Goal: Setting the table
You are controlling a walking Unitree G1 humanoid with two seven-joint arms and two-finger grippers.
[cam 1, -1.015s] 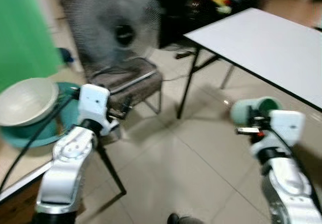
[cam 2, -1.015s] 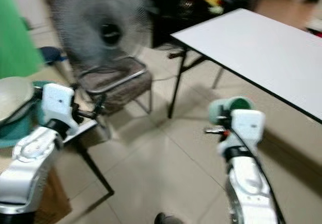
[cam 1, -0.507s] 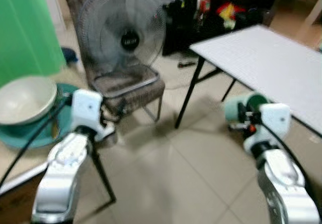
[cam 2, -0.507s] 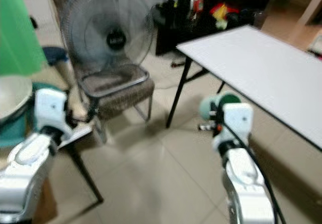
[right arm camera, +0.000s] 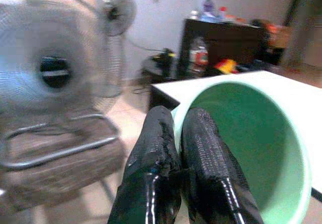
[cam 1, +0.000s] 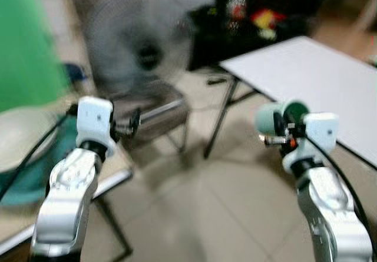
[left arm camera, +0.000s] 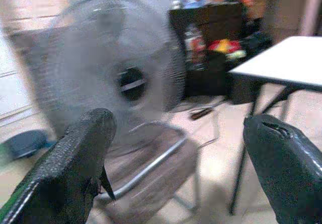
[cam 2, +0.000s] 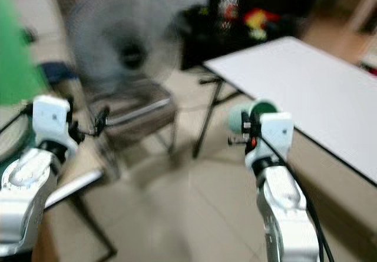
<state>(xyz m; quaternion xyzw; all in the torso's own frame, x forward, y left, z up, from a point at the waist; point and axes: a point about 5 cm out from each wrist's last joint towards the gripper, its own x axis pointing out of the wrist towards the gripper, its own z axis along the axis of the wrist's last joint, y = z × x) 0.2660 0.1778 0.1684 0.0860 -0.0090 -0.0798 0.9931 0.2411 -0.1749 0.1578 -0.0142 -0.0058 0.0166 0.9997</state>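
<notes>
Still carried, one green cup (right arm camera: 241,148) stays pinched on its rim by right jaws (right arm camera: 178,133); left jaws (left arm camera: 176,148) released.

a lived-in home room: tiled floor (cam 1: 194,209), standing fan (cam 1: 141,50) on a chair (cam 1: 159,106), folding table (cam 1: 306,79), cluttered dark cabinet (cam 1: 265,15).

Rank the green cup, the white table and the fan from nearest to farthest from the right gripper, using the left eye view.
1. Green cup: held in the right gripper, its rim pinched.
2. White table: just beyond, on the robot's right.
3. Fan: farthest, across the floor to the left, on the chair.
</notes>
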